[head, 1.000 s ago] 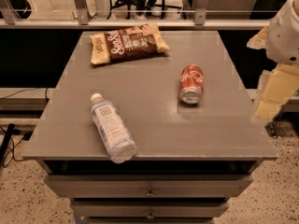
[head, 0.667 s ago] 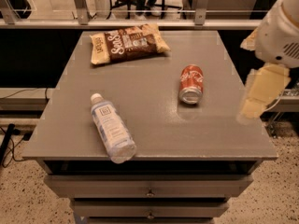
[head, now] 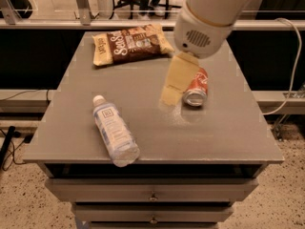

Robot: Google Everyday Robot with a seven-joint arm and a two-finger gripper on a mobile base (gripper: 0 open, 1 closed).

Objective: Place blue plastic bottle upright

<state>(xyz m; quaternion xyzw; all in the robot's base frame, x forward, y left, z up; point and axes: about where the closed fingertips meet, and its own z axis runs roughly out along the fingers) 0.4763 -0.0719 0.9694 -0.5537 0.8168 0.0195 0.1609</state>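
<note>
- I see the blue plastic bottle [head: 114, 130] lying on its side on the tabletop [head: 228, 128], in the front-left part, not upright.
- Its white cap [head: 98, 99] points toward the far side, and its base sits close to the front edge.
- The label faces up, with the small dark square near the cap end.
- The end effector [head: 169, 95] hangs over the middle of the tabletop, below the big white wrist housing [head: 209, 13], and angles down toward the left.
- I cannot tell whether it is released or clenched (it reads as one pale beige shape from here), and it grasps nothing I can see.
- It is well apart from the bottle, which lies to its front-left.
- A red soda can [head: 196, 87] lies on its side just right of the end effector; whether they touch I cannot tell.
- A brown snack bag [head: 131, 44] lies flat at the far side.
- Drawers [head: 152, 190] run beneath the front edge.
</note>
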